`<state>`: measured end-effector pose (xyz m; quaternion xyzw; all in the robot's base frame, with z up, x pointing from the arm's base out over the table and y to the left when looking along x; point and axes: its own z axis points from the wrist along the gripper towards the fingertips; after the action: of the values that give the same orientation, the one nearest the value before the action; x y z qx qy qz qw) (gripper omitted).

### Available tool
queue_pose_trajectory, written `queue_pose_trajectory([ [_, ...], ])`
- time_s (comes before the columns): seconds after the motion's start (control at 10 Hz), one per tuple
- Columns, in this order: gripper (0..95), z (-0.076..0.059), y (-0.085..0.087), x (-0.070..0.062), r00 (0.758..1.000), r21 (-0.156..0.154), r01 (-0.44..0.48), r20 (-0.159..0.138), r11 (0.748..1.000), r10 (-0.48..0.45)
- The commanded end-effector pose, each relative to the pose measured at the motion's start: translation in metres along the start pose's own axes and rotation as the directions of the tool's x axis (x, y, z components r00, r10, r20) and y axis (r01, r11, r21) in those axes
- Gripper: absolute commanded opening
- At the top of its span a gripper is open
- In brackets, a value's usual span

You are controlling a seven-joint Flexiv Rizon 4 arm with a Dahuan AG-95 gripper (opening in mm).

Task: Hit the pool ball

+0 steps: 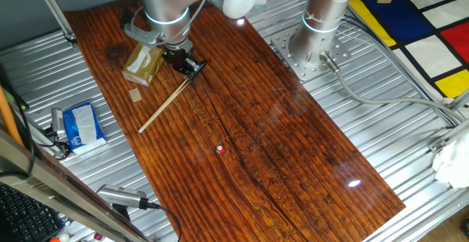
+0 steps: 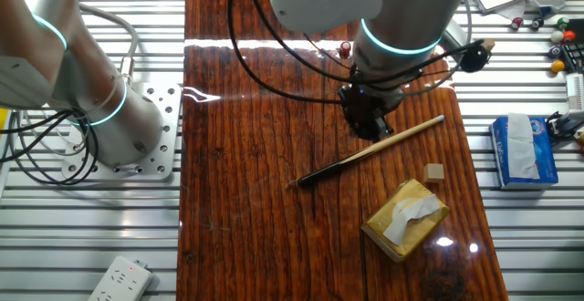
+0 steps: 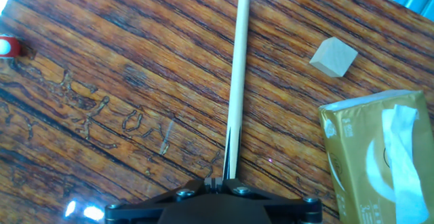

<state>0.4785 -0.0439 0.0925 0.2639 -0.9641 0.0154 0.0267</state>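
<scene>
Currently gripper (image 1: 192, 67) clamps the stick's (image 1: 167, 103) dark end at upper left; pool ball (image 1: 220, 150) sits mid-frame, well apart.

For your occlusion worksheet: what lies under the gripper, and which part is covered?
Under the gripper lies the dark butt end of the wooden stick on the wooden table. The gripper body covers part of the stick's end, but the grip itself can be seen.

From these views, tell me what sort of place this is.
Probably a robotics lab bench: an arm's base is bolted to a ribbed metal table, a wooden board serves as work surface, and a power strip lies nearby.
</scene>
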Motion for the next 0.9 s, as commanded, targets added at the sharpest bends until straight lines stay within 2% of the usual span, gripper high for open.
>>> queue_pose_trajectory([
  [0.1,0.0,0.002,-0.002,0.000,1.000,-0.010,0.004,0.007,1.000,-0.004],
  [0.3,0.0,0.012,-0.013,0.005,0.999,-0.027,0.030,0.015,0.999,-0.029],
  [0.5,0.0,0.020,-0.022,0.010,0.999,-0.036,0.051,0.009,0.998,-0.050],
  [0.6,19.0,0.027,-0.027,0.012,0.998,-0.038,0.063,0.009,0.997,-0.063],
  [0.7,19.0,0.033,-0.031,0.013,0.997,-0.047,0.071,0.016,0.996,-0.071],
  [0.8,38.0,0.037,-0.032,0.013,0.997,-0.054,0.077,0.021,0.996,-0.076],
  [0.9,38.0,0.041,-0.033,0.014,0.997,-0.053,0.069,0.022,0.996,-0.068],
])
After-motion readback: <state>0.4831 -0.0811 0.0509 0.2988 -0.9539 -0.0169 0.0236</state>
